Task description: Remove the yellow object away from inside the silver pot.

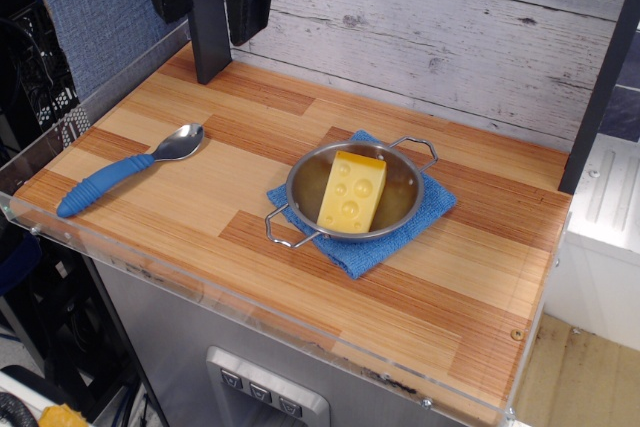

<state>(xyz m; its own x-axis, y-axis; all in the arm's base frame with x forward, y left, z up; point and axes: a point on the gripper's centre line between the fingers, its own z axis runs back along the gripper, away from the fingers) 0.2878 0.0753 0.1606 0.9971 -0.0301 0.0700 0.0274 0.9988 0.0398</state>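
One black robot gripper (250, 22), jaw state impossible to tell, hangs at eleven o'clock, well apart from the yellow dimpled cheese wedge (352, 192), lying inside the shallow steel pot (305, 179), long axis one-to-seven.

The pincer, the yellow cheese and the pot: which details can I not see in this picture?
- Pincer: its top is cut off by the picture's upper edge, and the dark parts merge, so open or shut is unclear.
- Yellow cheese: its underside is hidden against the silver pot.
- Blue cloth: the pot covers its middle.
- Spoon: nothing is hidden, only its underside.
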